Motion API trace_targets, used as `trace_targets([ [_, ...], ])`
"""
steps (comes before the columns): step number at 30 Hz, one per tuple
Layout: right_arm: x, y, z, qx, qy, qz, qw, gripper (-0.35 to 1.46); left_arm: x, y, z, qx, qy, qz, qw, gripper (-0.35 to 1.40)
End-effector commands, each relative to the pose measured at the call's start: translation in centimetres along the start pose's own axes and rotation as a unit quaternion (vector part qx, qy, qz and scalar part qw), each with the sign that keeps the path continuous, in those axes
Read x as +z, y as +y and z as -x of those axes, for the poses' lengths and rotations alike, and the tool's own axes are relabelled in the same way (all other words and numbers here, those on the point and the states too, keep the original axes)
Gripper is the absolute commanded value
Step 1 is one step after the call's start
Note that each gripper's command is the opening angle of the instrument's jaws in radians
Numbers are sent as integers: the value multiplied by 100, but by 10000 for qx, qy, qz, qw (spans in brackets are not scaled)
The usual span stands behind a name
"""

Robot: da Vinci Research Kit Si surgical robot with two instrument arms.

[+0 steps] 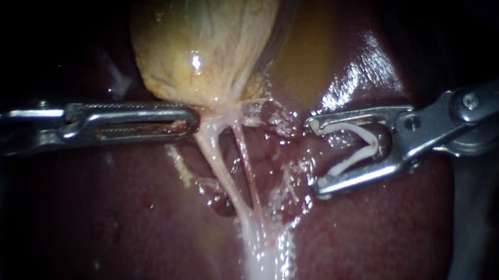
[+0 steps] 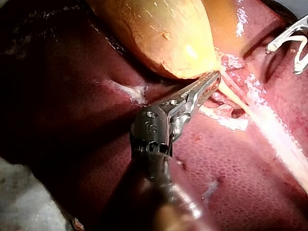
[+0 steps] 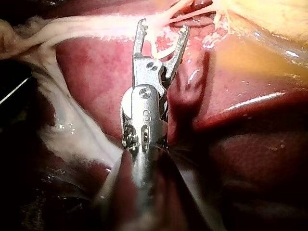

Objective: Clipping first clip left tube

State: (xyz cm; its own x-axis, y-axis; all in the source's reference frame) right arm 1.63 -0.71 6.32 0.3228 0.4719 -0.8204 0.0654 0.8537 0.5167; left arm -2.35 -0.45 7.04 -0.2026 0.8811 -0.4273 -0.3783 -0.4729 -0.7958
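Left instrument [image 1: 192,118] clamps gallbladder [image 1: 209,34]; right instrument [image 1: 315,155], jaws wide, cradles clip [image 1: 360,144] short of left tube [image 1: 218,161]; a skewed advance may snare right tube [image 1: 247,164] too.

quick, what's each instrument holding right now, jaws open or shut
left instrument: jaws shut, pinching the gallbladder at its narrow end.
right instrument: jaws spread wide, holding an open clip between them.

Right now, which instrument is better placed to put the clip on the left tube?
Right. The right instrument carries the white V-shaped clip in its end effector, mouth facing the pale left tube. The left instrument is busy: its end effector is clamped on the yellow gallbladder.
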Motion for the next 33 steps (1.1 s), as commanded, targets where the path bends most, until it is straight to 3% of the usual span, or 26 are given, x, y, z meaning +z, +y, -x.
trace_targets([
  [1,0,0,0,0,0,1,10000,50,-1,3,-2,-15,3,16,10000,-35],
  [6,0,0,0,0,0,1,10000,50,-4,17,-4,1,33,22,10000,-35],
  [14,11,-2,3,-14,2,-18,10000,50,-4,18,-4,0,34,21,10000,-35],
  [33,101,-10,40,51,-21,-297,9995,50,-2,22,-4,-4,40,10,10000,-35],
])
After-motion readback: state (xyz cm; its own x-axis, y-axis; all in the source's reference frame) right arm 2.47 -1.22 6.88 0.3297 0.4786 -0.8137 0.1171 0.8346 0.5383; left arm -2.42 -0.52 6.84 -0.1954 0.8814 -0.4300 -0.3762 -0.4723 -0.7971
